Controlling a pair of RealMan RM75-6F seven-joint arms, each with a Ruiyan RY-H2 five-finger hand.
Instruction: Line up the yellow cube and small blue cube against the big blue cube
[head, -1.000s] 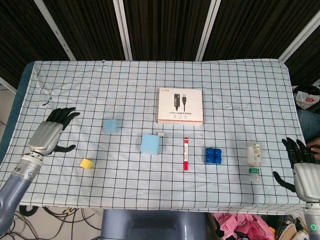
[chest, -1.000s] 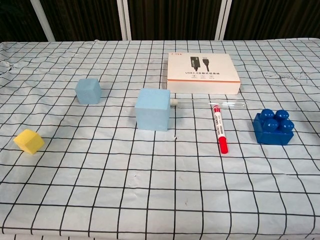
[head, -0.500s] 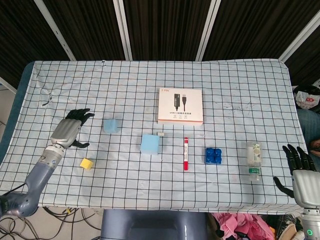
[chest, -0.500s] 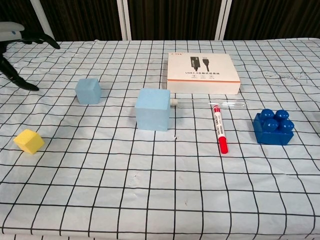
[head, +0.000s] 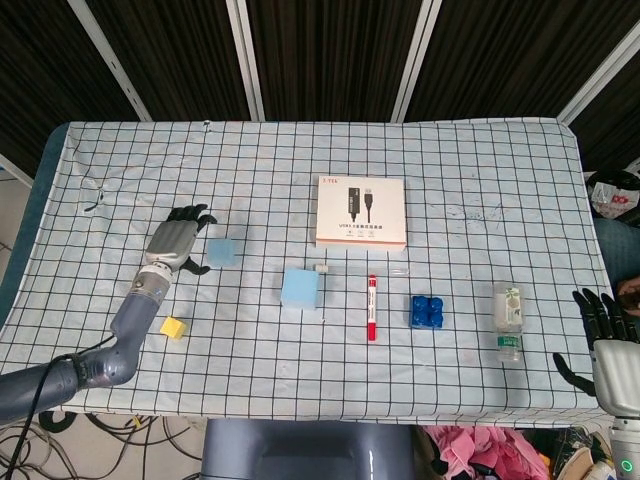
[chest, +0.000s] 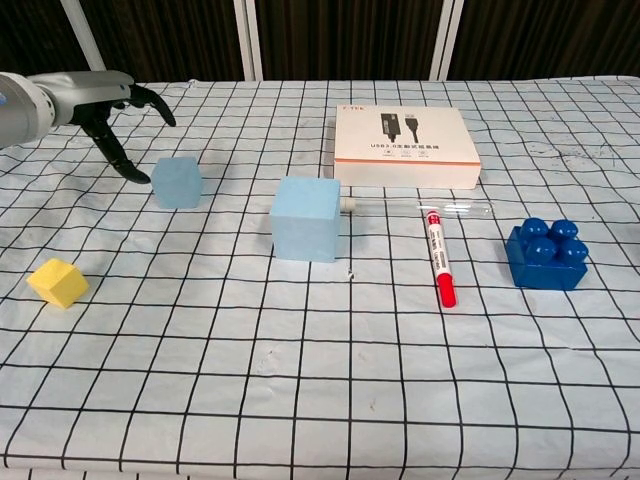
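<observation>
The big light-blue cube (head: 301, 288) (chest: 306, 218) stands near the table's middle. The small blue cube (head: 223, 251) (chest: 176, 182) sits to its left and farther back. My left hand (head: 176, 241) (chest: 105, 98) hovers open just left of the small cube, fingers spread, thumb close to the cube's left face; whether it touches is unclear. The yellow cube (head: 173, 327) (chest: 58, 282) lies alone near the front left. My right hand (head: 608, 340) is open at the table's right front edge, holding nothing; the chest view does not show it.
A white cable box (head: 362, 211) (chest: 405, 146) lies behind the big cube. A red marker (head: 371, 308) (chest: 439, 257) and a clear tube (chest: 415, 205) lie to the right, then a dark-blue studded brick (head: 427, 311) (chest: 546, 256) and a small bottle (head: 508, 320).
My left hand has swept right and forward across the table, from the left edge to just beside the small blue cube. The right hand has drawn back slightly toward the front edge. No cube has moved.
</observation>
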